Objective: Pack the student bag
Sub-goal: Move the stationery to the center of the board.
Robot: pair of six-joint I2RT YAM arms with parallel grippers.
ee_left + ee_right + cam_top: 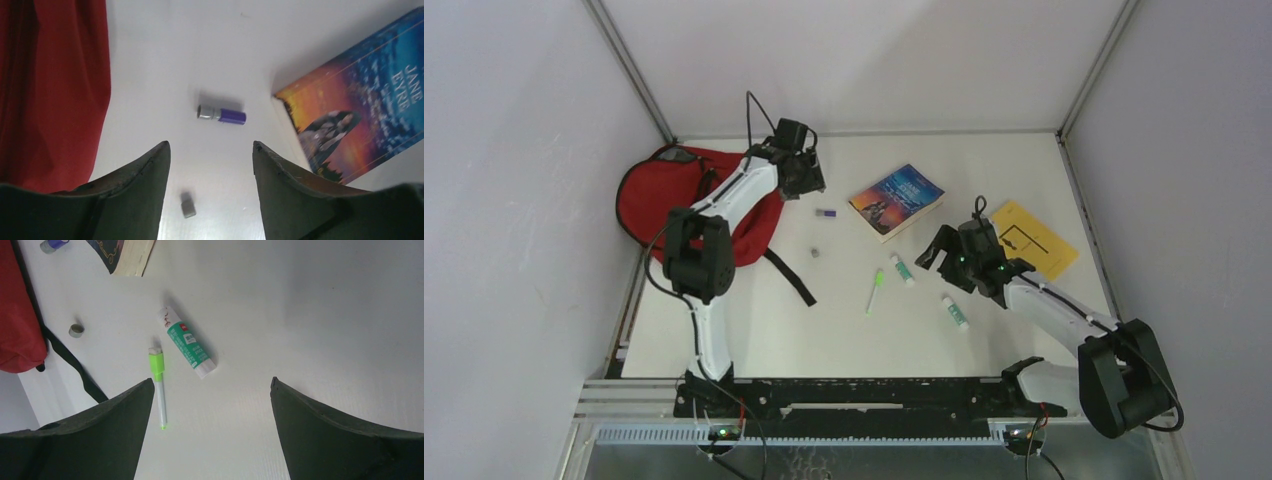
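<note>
White table; left hand hovers open by student bag, right hand open, empty.

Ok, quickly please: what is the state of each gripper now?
Left gripper: open, holding nothing.
Right gripper: open, holding nothing.

Red student bag, blue-orange book, yellow envelope, green-white glue stick

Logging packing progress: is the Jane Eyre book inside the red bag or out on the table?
Out. The book lies closed, cover up, on the table, right of the student bag.
</note>
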